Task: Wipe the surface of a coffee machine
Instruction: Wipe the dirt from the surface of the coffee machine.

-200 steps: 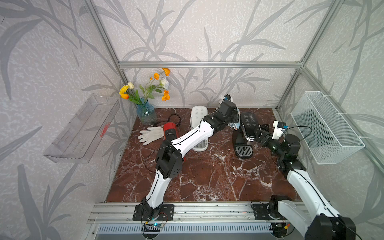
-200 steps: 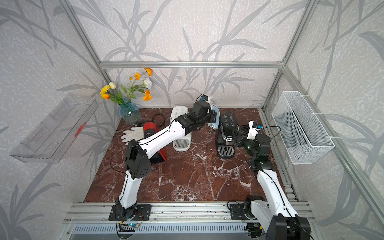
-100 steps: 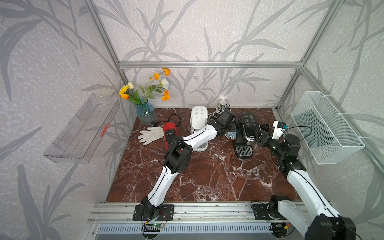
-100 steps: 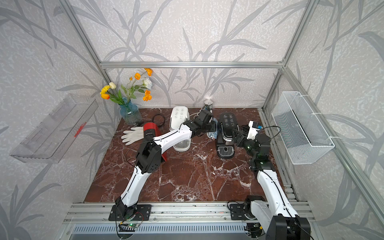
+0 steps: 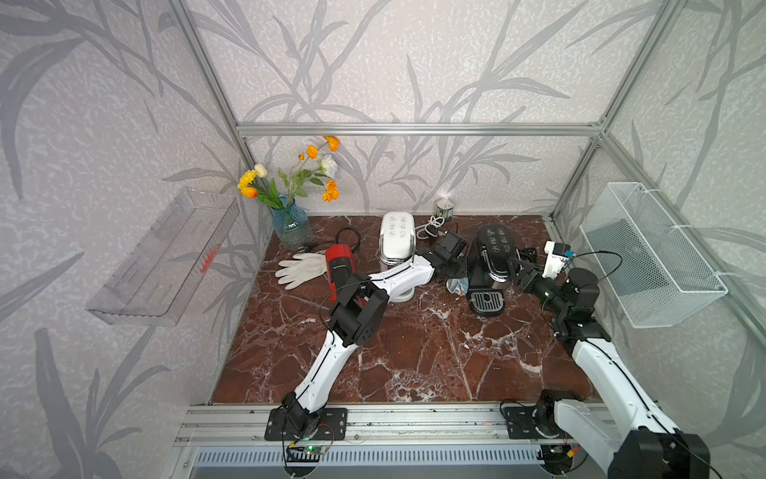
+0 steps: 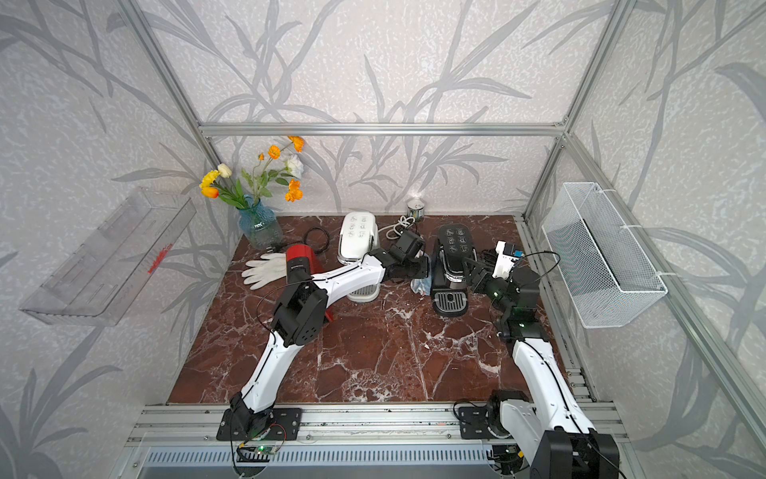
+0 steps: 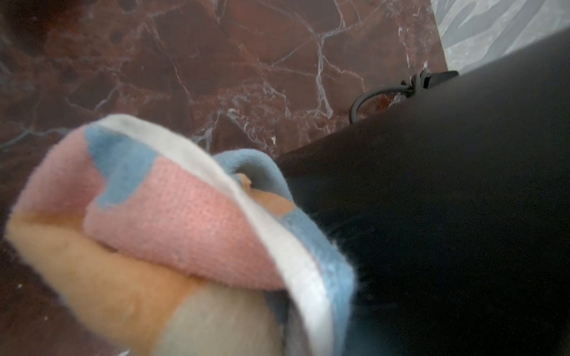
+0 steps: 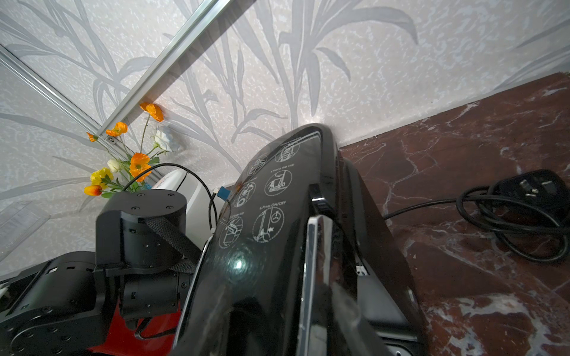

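Surface [image 5: 414, 352] of red-brown marble inside leaf-papered walls [image 5: 414, 83]; left hand [image 5: 455, 275] pinches pastel cloth [image 7: 185, 222] against black glossy coffee machine [image 5: 493, 249]; state of right hand [image 5: 523, 271] indeterminate.

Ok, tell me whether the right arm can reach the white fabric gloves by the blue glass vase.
Probably not: the white fabric gloves lie on the opposite side, with the black coffee machine, white coffee machine and left arm between them and the right end effector.

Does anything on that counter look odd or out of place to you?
A white glove lies flat on the marble beside the red machine, odd among kitchen appliances. A loose white cord sits bundled beside the white machine. Nothing looks spilled or broken.
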